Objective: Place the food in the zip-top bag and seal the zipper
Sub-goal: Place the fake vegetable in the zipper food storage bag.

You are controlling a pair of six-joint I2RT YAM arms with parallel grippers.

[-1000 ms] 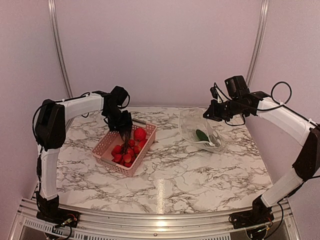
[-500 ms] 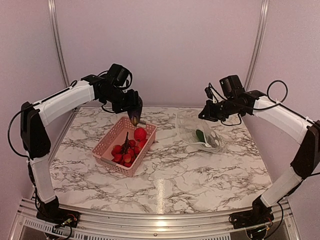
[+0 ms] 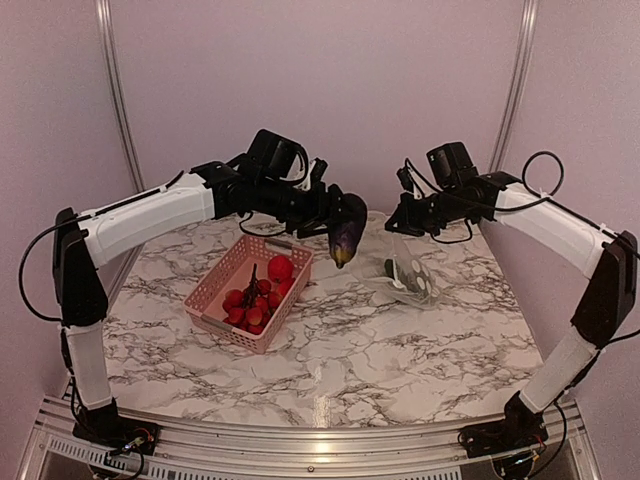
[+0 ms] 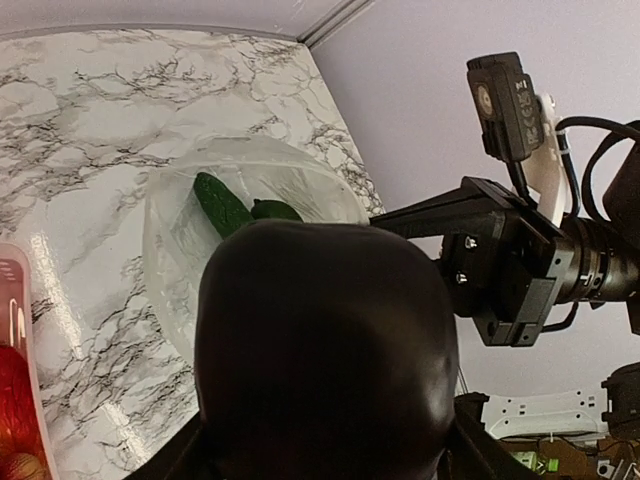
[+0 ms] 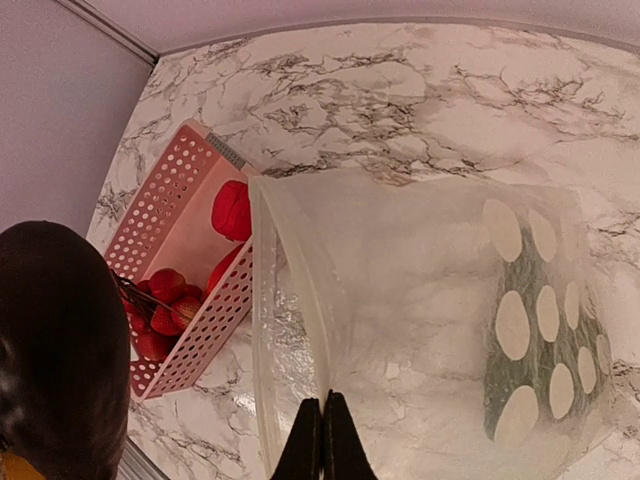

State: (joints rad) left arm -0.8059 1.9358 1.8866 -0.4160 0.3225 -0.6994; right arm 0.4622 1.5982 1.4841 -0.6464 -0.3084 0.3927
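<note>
My left gripper (image 3: 338, 224) is shut on the dark purple eggplant (image 3: 347, 240) and holds it in the air, between the pink basket and the clear zip-top bag (image 3: 412, 272). The eggplant fills the lower left wrist view (image 4: 320, 340). The bag's open mouth lies beyond it (image 4: 175, 250), with two green pieces (image 4: 222, 203) inside. My right gripper (image 3: 401, 226) is shut on the bag's upper mouth edge and holds it raised. In the right wrist view its fingertips (image 5: 323, 440) pinch the zipper strip (image 5: 293, 290). The red tomatoes lie in the basket.
The pink lattice basket (image 3: 212, 288) stands left of centre on the marble table, and also shows in the right wrist view (image 5: 165, 205). The two arms' wrists are close together above the back of the table. Walls close in the back and sides.
My left gripper has lifted the eggplant out of the basket and carried it right, up to the bag's mouth. My right gripper has moved a little left with the bag's edge.
</note>
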